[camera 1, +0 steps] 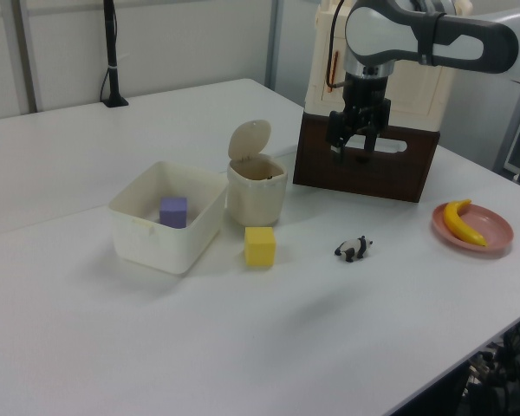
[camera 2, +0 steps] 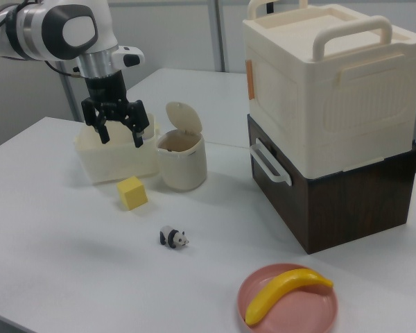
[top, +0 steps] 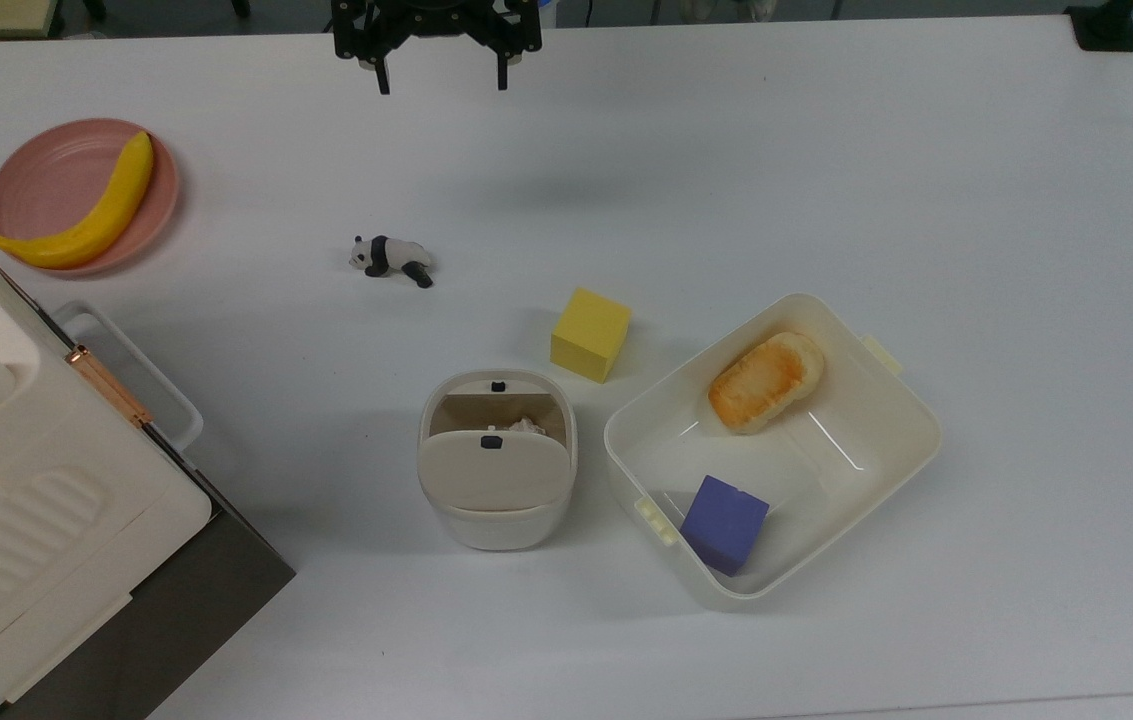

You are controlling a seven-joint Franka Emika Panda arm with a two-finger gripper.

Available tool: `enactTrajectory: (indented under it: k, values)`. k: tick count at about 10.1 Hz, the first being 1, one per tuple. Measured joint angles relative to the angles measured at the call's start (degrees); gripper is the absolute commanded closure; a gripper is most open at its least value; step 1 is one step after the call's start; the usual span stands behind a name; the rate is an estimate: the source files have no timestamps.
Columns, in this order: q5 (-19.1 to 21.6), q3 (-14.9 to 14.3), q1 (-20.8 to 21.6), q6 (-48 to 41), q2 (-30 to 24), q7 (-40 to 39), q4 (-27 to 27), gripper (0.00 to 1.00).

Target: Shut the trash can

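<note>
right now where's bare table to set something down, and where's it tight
Bare: the table on the top view's right, beyond the white tub, and the strip between the toy panda and gripper. Tight: the trash can, yellow cube and tub sit close together.

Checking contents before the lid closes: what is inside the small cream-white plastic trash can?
The small cream-white plastic trash can stands with its hinged lid up. A bit of pale crumpled material shows inside; the raised lid covers the rest in the top view.

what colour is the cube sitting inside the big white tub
Purple-blue. The small foam-like cube lies in a corner of the shallow white plastic tub, clearest in the top view.
</note>
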Motion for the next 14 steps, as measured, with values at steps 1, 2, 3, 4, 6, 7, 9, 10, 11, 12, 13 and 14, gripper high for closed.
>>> enactTrajectory:
  k: [1, 2, 3, 4, 6, 7, 9, 10, 11, 12, 13, 14]
  values:
    - [0.00, 0.02, 0.00, 0.00, 0.00, 0.00, 0.00, 0.03]
    - [0.00, 0.03, 0.00, 0.00, 0.01, 0.00, 0.00, 0.19]
    - [0.00, 0.03, 0.00, 0.00, 0.03, 0.00, 0.00, 0.37]
    - [0.00, 0.05, 0.01, 0.00, 0.04, 0.00, 0.00, 0.57]
    - [0.00, 0.09, 0.04, 0.00, 0.32, -0.01, -0.02, 1.00]
    - [0.00, 0.10, 0.07, 0.00, 0.47, -0.01, -0.02, 1.00]
    - [0.01, 0.23, 0.29, 0.00, 1.20, -0.01, -0.04, 1.00]
    - [0.01, 0.31, 0.32, 0.00, 1.52, -0.01, -0.03, 1.00]
    - [0.01, 0.32, 0.32, 0.00, 1.61, -0.01, -0.03, 1.00]
    - [0.01, 0.32, 0.32, 0.00, 1.72, -0.01, 0.37, 1.00]
    - [0.01, 0.31, 0.30, 0.00, 2.17, -0.01, 1.33, 1.00]
    - [0.01, 0.31, 0.27, 0.00, 3.82, -0.01, 3.70, 1.00]
